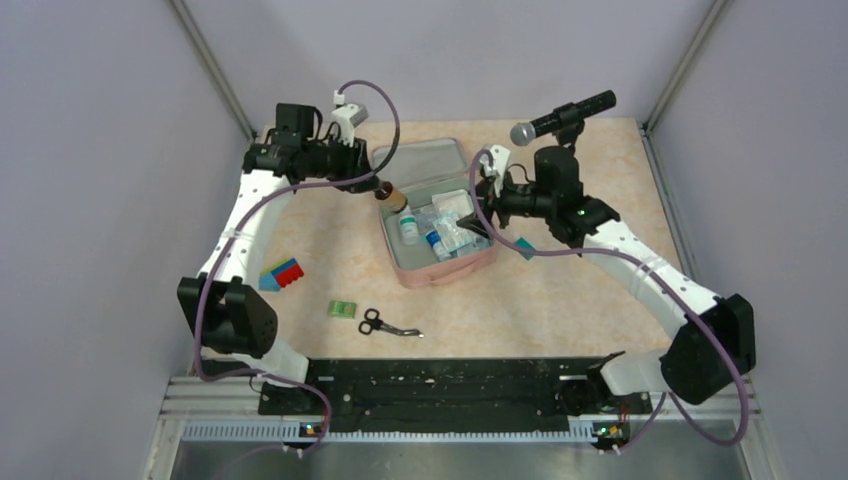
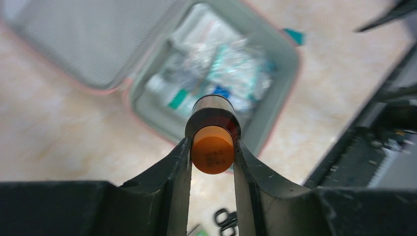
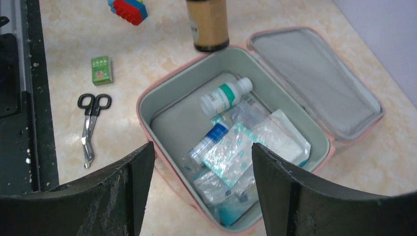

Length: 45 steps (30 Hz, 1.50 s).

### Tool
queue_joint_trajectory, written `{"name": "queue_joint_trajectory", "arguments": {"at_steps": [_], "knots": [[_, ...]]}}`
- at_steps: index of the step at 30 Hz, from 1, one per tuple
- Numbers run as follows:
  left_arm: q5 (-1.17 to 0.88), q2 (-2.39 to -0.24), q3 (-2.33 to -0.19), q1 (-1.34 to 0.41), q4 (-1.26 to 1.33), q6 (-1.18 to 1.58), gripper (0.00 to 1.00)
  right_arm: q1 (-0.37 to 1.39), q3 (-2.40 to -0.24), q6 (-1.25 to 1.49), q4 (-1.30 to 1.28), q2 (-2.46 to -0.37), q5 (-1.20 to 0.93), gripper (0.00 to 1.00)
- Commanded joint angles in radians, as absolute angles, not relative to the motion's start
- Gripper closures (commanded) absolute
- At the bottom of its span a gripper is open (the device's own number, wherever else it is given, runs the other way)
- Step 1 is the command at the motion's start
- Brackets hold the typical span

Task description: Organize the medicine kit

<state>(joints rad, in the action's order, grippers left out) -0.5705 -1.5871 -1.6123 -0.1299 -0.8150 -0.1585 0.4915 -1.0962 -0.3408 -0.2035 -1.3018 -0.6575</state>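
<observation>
Medicine kit (image 1: 445, 272) lying open in the middle of the top view, on the beige table (image 1: 600, 300), pink tray at lower right and lid folded flat toward upper left, grey-green lining up. Nearest to the arm bases, low in the frame: black-handled scissors (image 1: 385, 324), and just left of them a small green box (image 1: 342, 309). A little higher and more to the left, a red and blue block toy (image 1: 283, 273), well apart from the kit. Inside the tray: a white bottle with green band (image 3: 226, 97) lying on its side, a blue and white tube (image 3: 209, 140), several clear packets (image 3: 255, 142) heaped together. Right gripper (image 3: 201, 150) hanging above the tray, jaws spread wide, nothing between them. Just right of the tray, a small teal piece (image 1: 524, 247). Left gripper (image 2: 212, 147) clamped on a brown bottle (image 1: 392, 195), orange end toward the wrist camera, at the upper left corner of the tray, near the hinge; contact with the kit impossible to tell. Farthest, at the top of the frame, a microphone (image 1: 565, 117) on a stand.
</observation>
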Motion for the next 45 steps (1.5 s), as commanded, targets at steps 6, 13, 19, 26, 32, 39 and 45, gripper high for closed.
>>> {"name": "queue_joint_trajectory", "arguments": {"at_steps": [6, 13, 19, 26, 32, 39, 45], "knots": [[-1.158, -1.601, -1.6, -0.138, -0.666, -0.015, 1.0, 0.592, -1.26, -0.292, 0.037, -1.464, -0.726, 0.27], [-1.226, -1.602, -1.576, -0.154, -0.636, 0.027, 1.0, 0.632, -1.296, -0.267, 0.057, -1.538, -0.751, 0.27], [-1.217, -1.599, -1.556, -0.168, -0.632, 0.028, 1.0, 0.646, -1.314, -0.241, 0.081, -1.58, -0.738, 0.41], [-1.097, -1.607, -1.54, -0.166, -0.591, 0.103, 0.81, 0.646, -1.317, -0.175, 0.095, -1.6, -0.664, 0.66], [-0.855, -1.598, -1.555, -0.121, -0.589, 0.146, 0.49, 0.646, -1.193, -0.066, 0.115, -1.57, -0.599, 0.68], [-0.476, -1.556, -1.582, -0.012, -0.652, 0.11, 0.42, 0.644, -1.031, 0.248, 0.217, -1.611, -0.531, 0.72], [-0.469, -1.487, -1.467, 0.089, -0.628, 0.165, 0.43, 0.64, -1.059, 0.346, 0.219, -1.685, -0.483, 0.75]]}}
